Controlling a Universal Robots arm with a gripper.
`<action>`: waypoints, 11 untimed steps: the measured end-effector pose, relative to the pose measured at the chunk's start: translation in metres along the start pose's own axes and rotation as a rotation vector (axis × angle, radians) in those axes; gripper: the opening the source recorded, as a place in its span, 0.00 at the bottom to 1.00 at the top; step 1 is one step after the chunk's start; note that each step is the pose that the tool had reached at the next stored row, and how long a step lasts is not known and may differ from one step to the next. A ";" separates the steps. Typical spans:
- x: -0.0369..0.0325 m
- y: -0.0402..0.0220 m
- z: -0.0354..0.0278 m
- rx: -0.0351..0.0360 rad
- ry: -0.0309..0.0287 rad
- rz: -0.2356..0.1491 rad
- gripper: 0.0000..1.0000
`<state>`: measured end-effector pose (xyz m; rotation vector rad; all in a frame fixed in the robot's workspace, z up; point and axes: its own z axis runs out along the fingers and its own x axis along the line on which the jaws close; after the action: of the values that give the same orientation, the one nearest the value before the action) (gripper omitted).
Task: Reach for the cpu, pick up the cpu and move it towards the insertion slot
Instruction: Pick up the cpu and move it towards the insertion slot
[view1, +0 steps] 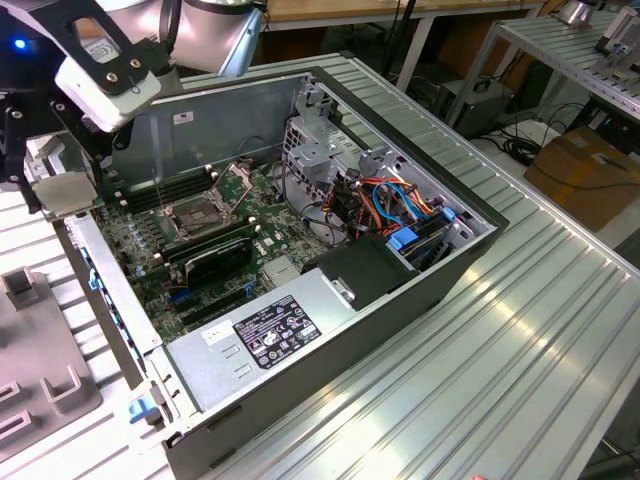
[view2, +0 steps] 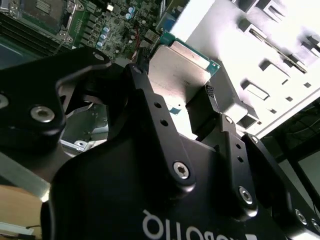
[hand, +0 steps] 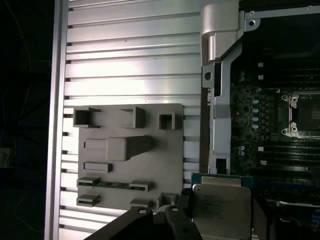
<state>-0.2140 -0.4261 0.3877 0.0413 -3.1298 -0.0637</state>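
While the open computer case (view1: 330, 290) lies below and ahead of my pincer (view2: 192, 107), I hang above its rim, off to one side of the insertion slot (view1: 203, 213) on the green motherboard (view1: 150, 250). My fingers pinch the cpu (view2: 180, 67) by its edges, flat, probably so it can seat squarely.
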 end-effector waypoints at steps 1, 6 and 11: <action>-0.0055 0.0025 0.0005 0.0000 0.0000 0.001 0.55; -0.0214 0.0062 0.0017 0.0000 -0.0002 0.006 0.55; -0.0336 0.0096 0.0023 0.0000 -0.0003 0.009 0.55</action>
<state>-0.1807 -0.4156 0.3854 0.0275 -3.1301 -0.0636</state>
